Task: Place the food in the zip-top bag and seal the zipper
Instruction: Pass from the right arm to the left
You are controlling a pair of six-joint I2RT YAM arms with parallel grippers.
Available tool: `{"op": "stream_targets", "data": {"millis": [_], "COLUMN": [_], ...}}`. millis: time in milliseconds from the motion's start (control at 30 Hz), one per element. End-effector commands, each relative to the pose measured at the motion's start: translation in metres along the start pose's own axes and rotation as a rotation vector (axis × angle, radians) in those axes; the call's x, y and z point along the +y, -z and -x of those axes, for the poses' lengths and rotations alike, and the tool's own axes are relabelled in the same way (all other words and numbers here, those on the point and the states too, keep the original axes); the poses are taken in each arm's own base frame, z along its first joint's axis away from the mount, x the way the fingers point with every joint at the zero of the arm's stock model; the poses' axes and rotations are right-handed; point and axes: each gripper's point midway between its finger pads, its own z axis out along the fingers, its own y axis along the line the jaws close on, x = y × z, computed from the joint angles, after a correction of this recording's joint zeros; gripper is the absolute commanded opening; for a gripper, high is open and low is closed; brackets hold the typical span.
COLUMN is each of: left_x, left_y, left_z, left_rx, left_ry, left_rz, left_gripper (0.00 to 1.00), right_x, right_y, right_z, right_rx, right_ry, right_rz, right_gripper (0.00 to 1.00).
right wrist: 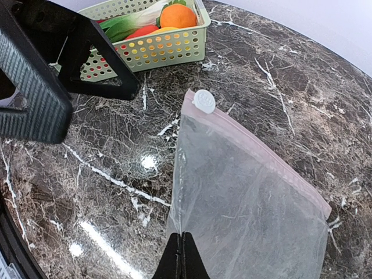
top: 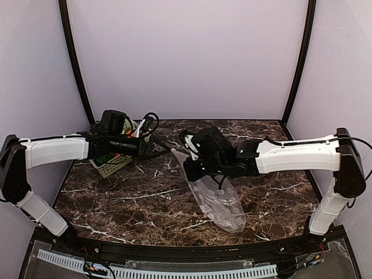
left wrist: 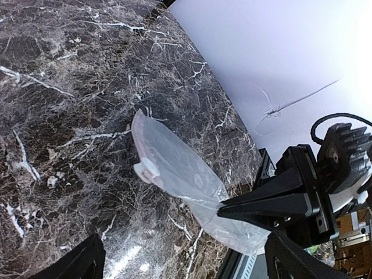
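Observation:
The clear zip-top bag (top: 224, 206) is held up off the marble, its mouth pointing toward the back. My right gripper (right wrist: 183, 253) is shut on the bag's side edge (right wrist: 180, 215), below the pink zipper (right wrist: 261, 157) and its white slider tab (right wrist: 203, 100). The food sits in the pale green basket (right wrist: 168, 43): an orange fruit (right wrist: 177, 14), a red chili (right wrist: 139, 32) and green-and-white bok choy (right wrist: 133, 17). My left gripper (top: 158, 146) hangs open between basket and bag, nothing between its fingers (left wrist: 75, 264). In the left wrist view the bag (left wrist: 174, 168) is pinched by the right gripper (left wrist: 226, 208).
The basket (top: 110, 167) stands at the back left under the left arm. Black frame posts (top: 75, 64) rise at the back corners before a plain wall. The table's black front rail (top: 174, 253) runs along the near edge.

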Motion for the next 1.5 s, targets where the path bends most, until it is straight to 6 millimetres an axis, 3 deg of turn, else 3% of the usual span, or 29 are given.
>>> {"op": "stream_targets", "data": {"millis": [0,167,367,533,1000,1200,1333,1467], "left_x": [-0.007,0.003,0.005,0.008,0.013,0.002,-0.003,-0.012], "left_y": [-0.004,-0.010,-0.014,-0.015,-0.008,-0.001,0.008,0.019], "left_z": [-0.006,-0.013,-0.017,-0.017,-0.011,-0.006,-0.001,0.007], "left_rx": [0.023,0.052,0.071,0.073,0.054,0.029,0.021,-0.010], "left_ry": [0.042,0.078,0.101,0.109,0.088,0.032,-0.033,-0.125], "left_rz": [-0.064,-0.037,-0.055,-0.041,0.003,-0.018,0.008,0.028], "left_gripper": [0.96,0.94,0.74,0.60,0.16,0.01,0.01,0.01], "right_x": [0.018,0.026,0.052,0.066,0.063,0.061,0.065,0.053], "right_y": [-0.007,-0.013,-0.015,-0.024,-0.027,-0.005,0.020,0.056], "right_z": [0.022,0.029,0.038,0.033,0.027,0.035,0.040,0.042], "right_rx": [-0.070,-0.092,-0.133,-0.123,-0.105,-0.186,-0.220,-0.262], "right_ry": [-0.009,-0.032,-0.007,0.008,-0.003,0.004,0.065,0.101], "right_rz": [-0.014,-0.026,-0.002,0.010,-0.011,0.035,0.105,0.116], "right_gripper": [0.00,0.00,0.00,0.00,0.00,0.44,0.57,0.69]}}
